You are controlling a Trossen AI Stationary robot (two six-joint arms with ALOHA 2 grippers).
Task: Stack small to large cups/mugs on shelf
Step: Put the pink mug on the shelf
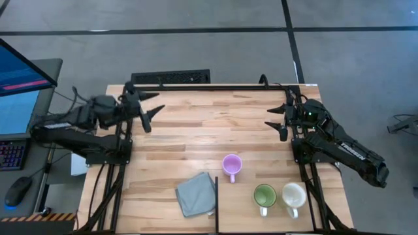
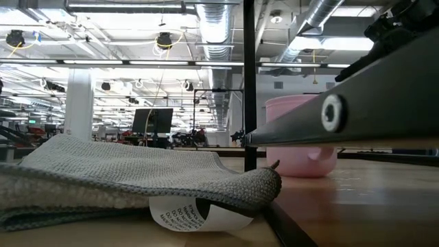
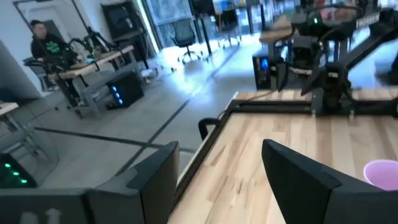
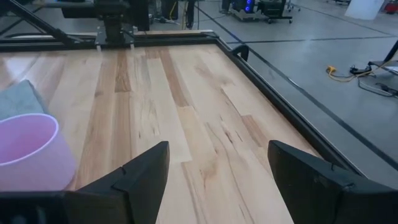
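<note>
Three handled mugs stand upright on the table's near right part: the lilac mug (image 1: 231,165) (image 2: 300,136) (image 4: 28,152) (image 3: 382,173), the green mug (image 1: 264,196) and the cream-white mug (image 1: 294,195), the last two side by side at the near edge. My left gripper (image 1: 151,106) (image 3: 214,162) hovers open over the far left of the table, touching nothing. My right gripper (image 1: 279,117) (image 4: 217,165) hovers open over the far right, well away from the mugs.
A grey folded cloth (image 1: 195,193) (image 2: 116,178) lies near the near edge, left of the mugs, with a printed label (image 2: 195,213) under it. A thin dark upright post (image 2: 250,82) stands beside the cloth. A raised dark rail (image 1: 215,86) borders the table's far edge.
</note>
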